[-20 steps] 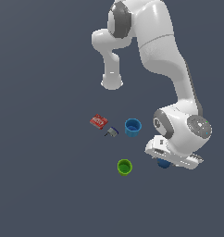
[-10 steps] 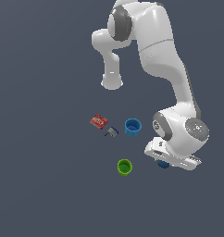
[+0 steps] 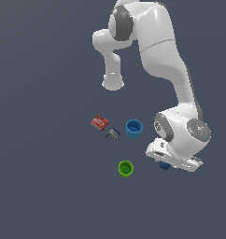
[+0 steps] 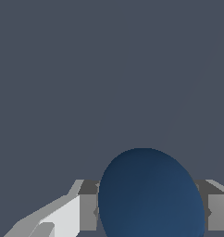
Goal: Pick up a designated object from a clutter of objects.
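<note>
The dark navy-blue ball [image 4: 151, 185] fills the gap between my fingers in the wrist view, and both pads touch its sides. In the exterior view only a small part of the ball [image 3: 165, 165] shows, under the white hand and low over the floor. My gripper [image 3: 166, 162] is shut on it. The rest of the clutter lies toward the exterior view's left: a green cup [image 3: 125, 168], a light blue cup [image 3: 134, 128], a tiny grey-blue piece [image 3: 113, 133] and a flat red box [image 3: 100, 122].
The arm's white base [image 3: 113, 83] stands behind the clutter. The green cup is the nearest item to the hand, a short way to the exterior view's left of it. The floor is plain dark grey.
The hand and forearm shifted slightly toward the exterior view's left and settled over the ball. The ball and the other items have stayed in place.
</note>
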{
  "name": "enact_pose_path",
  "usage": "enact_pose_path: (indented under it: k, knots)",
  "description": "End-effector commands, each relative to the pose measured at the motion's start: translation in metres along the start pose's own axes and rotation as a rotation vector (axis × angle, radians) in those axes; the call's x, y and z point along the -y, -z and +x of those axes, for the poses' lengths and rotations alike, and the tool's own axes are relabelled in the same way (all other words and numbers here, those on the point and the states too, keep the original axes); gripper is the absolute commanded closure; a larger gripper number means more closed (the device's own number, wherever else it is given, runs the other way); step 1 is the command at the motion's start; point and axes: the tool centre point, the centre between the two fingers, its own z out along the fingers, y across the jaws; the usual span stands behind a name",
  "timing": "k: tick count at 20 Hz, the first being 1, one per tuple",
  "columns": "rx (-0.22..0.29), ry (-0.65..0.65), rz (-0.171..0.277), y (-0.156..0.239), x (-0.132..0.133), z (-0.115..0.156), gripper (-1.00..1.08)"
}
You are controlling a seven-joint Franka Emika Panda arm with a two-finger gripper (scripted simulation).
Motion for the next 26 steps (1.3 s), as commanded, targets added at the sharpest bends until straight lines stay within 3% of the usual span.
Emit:
enact_pose_path:
  k: [1,13,26]
  knots:
    - [-0.001,0.000,0.001,0.003,0.000,0.000,1.08]
    - [-0.001,0.000,0.001,0.063,-0.015,-0.008,1.08]
    - [0.000,0.000,0.001,0.205,-0.048,-0.025,1.08]
